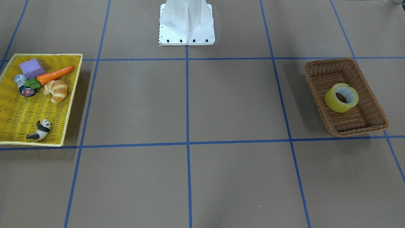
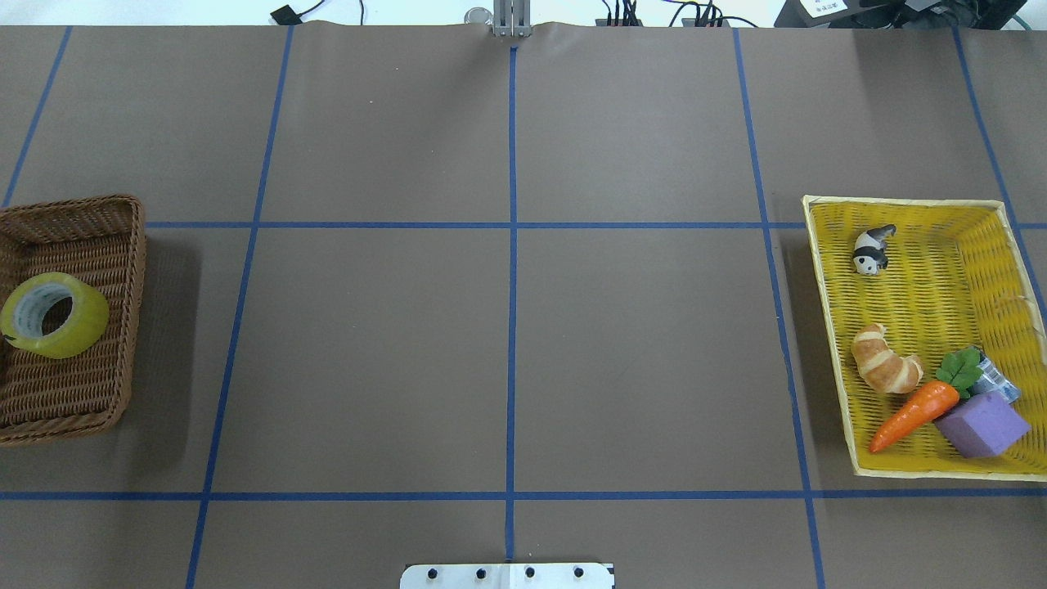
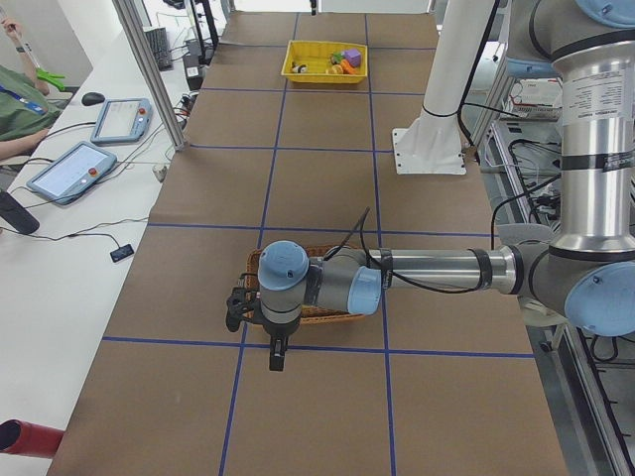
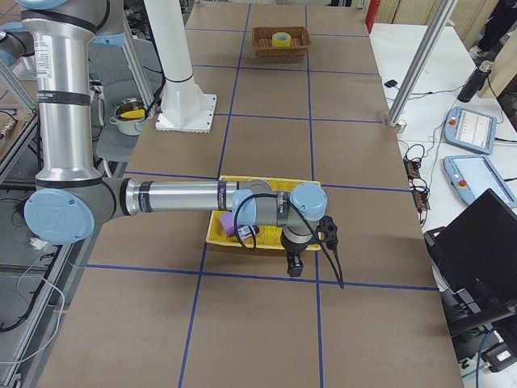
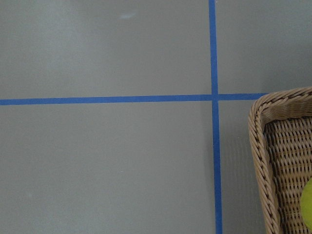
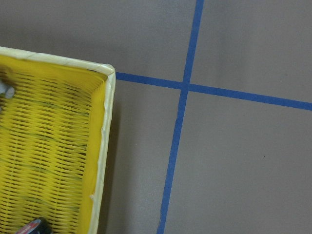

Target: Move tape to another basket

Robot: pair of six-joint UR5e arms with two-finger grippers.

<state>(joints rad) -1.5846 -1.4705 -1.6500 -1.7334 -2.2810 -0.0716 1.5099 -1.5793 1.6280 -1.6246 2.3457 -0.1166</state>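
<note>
Smooth, translucent yellow tape (image 1: 341, 97), a wide ring, lay inside the deep brown woven wicker basket (image 1: 319, 79), near the left gripper (image 3: 275, 355). Left gripper and right gripper (image 4: 295, 263): released or clenched, couldn't tell.

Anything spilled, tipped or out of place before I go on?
Nothing looks spilled or damaged. The tape sits flat inside the brown basket. The yellow tray holds its contents within its rim.
</note>
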